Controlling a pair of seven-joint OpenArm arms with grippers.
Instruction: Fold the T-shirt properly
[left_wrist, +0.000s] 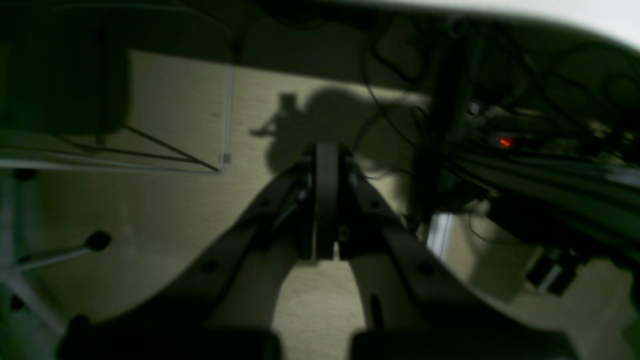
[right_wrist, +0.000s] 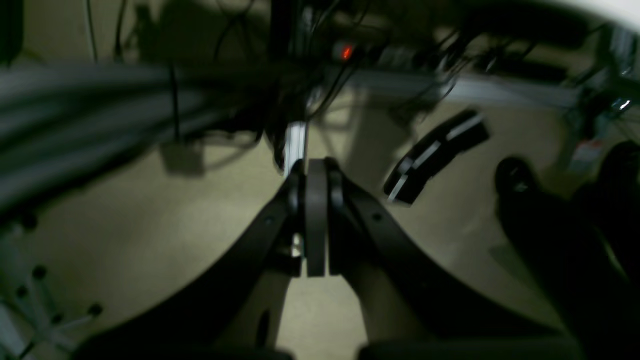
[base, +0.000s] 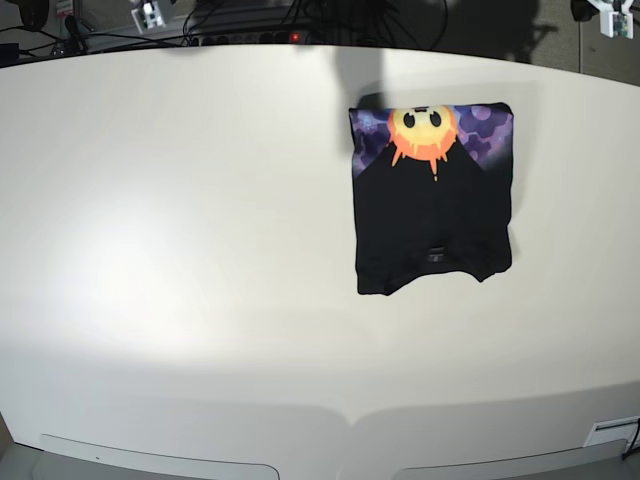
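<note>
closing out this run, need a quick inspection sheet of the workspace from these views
surface: white table, bare except for the shirt, bright glare on its left half
job's things: T-shirt lies folded into a compact rectangle on the table's right side, sun face print showing at its far end, black cloth over the rest
clutter: nothing seen on the table
grippers: left claw shut and empty, aimed at the floor; right claw shut and empty, also over the floor; both show at the top edge of the base view
cables: tangle of dark cables behind the far edge, with a power strip showing a red light
surroundings: beige floor; chair base, blurred
</note>
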